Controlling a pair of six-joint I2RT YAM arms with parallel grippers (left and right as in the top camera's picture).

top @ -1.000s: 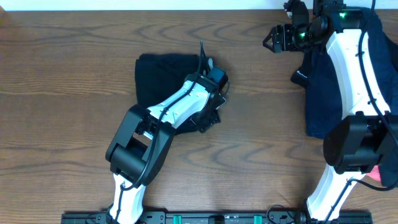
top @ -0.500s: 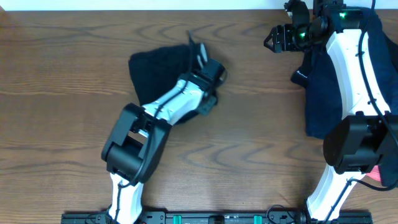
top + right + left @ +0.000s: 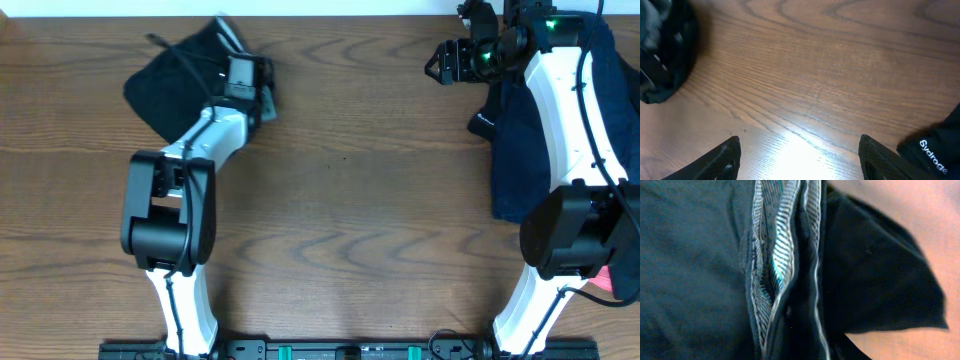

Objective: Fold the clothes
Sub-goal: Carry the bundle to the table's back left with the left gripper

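**Non-task items on and around the work surface**

1. Brown wood-grain table (image 3: 380,200): a flat top with bold wavy grain, filling nearly the whole overhead view. In the right wrist view a bright glare patch sits on its surface.
2. Heap of dark navy-blue soft fabric garments (image 3: 512,150): lies rumpled along the table's right side, from the far edge to near the front, and is partly hidden. In the right wrist view, dark cloth at the lower right corner bears white lettering, which is cut off.
3. Small scrap of coral-pink fabric (image 3: 606,283): at the right edge, near the front beside the navy heap. Most of it is hidden.
4. Narrow white strip (image 3: 300,7): runs along the table's far edge.
5. Black rail with green fittings (image 3: 350,350): runs along the front edge.
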